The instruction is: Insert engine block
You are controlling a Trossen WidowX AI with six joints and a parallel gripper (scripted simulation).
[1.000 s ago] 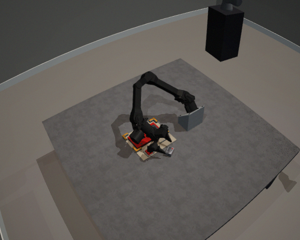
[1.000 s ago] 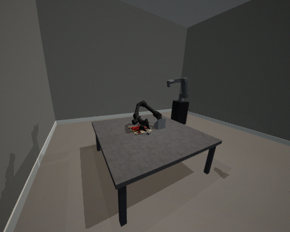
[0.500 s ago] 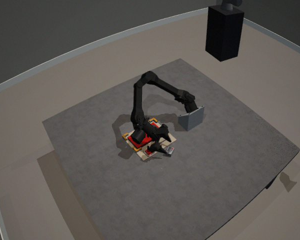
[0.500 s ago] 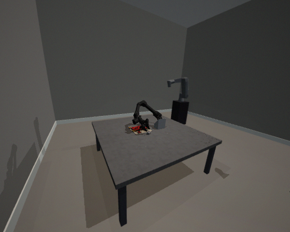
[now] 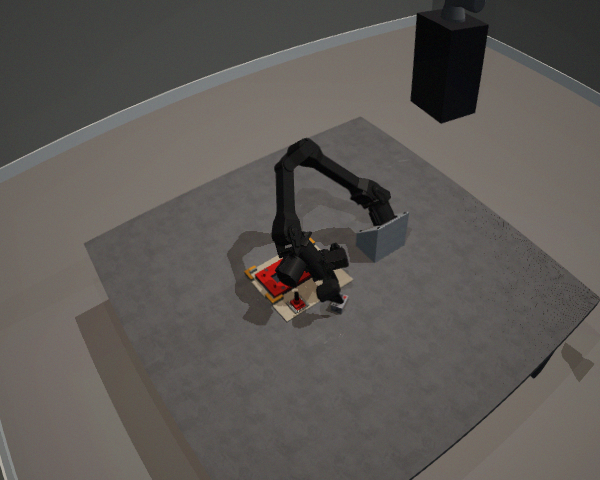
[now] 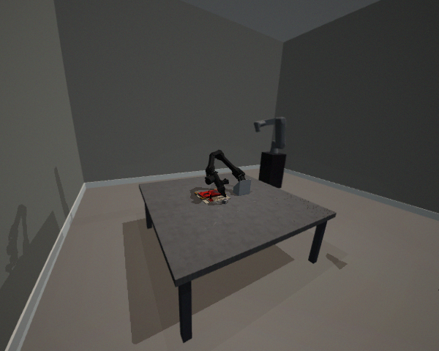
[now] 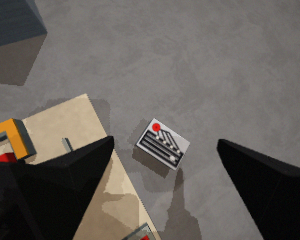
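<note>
The engine block (image 7: 162, 144) (image 5: 337, 306), a small grey-white block with dark stripes and a red dot on top, rests on the table just off the board's edge, turned at an angle in the wrist view. Its slot side cannot be made out. My gripper (image 7: 164, 142) is open and empty above the block, with one finger to either side in the wrist view. The red car body (image 5: 277, 288) lies on the cream board (image 5: 287, 313) (image 7: 82, 112). The arm covers much of the car body, and its opening and rib cannot be made out.
Orange corner brackets (image 5: 273, 298) (image 7: 21, 137) stand around the car body. A red part with a dark upright post (image 5: 296, 303) stands near the board's front edge. A blue-grey angled block (image 5: 388, 242) (image 6: 242, 187) stands at the arm's base, right of the board.
</note>
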